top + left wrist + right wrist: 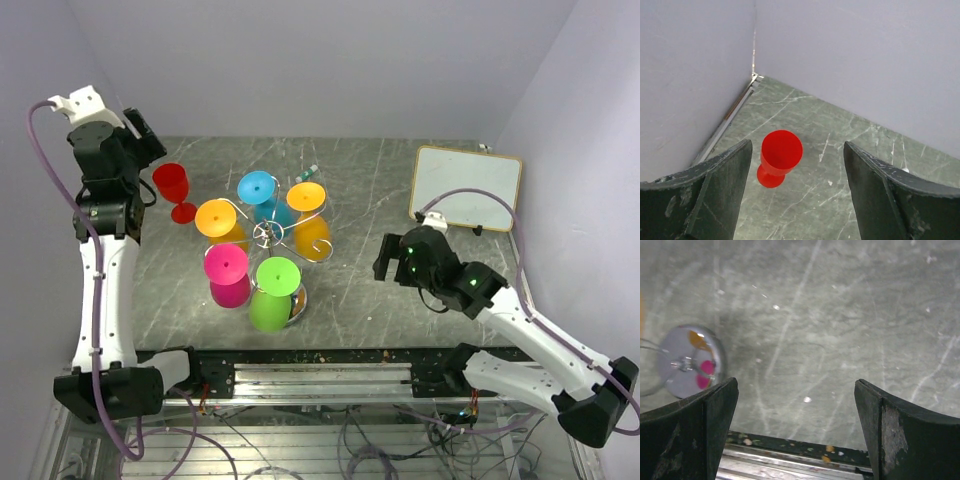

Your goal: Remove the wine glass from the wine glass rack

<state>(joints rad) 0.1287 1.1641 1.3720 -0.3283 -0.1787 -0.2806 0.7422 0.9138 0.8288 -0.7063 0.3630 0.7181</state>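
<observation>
A glossy red plastic wine glass (781, 152) stands upright on the veined grey-green tabletop (850, 165), below and between the left gripper's (152, 145) spread, empty fingers. To that gripper's right stands the chrome wire wine glass rack (267, 233), hung with bright goblets (278, 275). The right gripper (796, 390) gapes, holding nothing.

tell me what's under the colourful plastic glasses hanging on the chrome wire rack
The chrome wire rack has its round mirrored base on the grey marbled table, reflecting pink and orange. From above, the green plastic glass covers most of it.
</observation>
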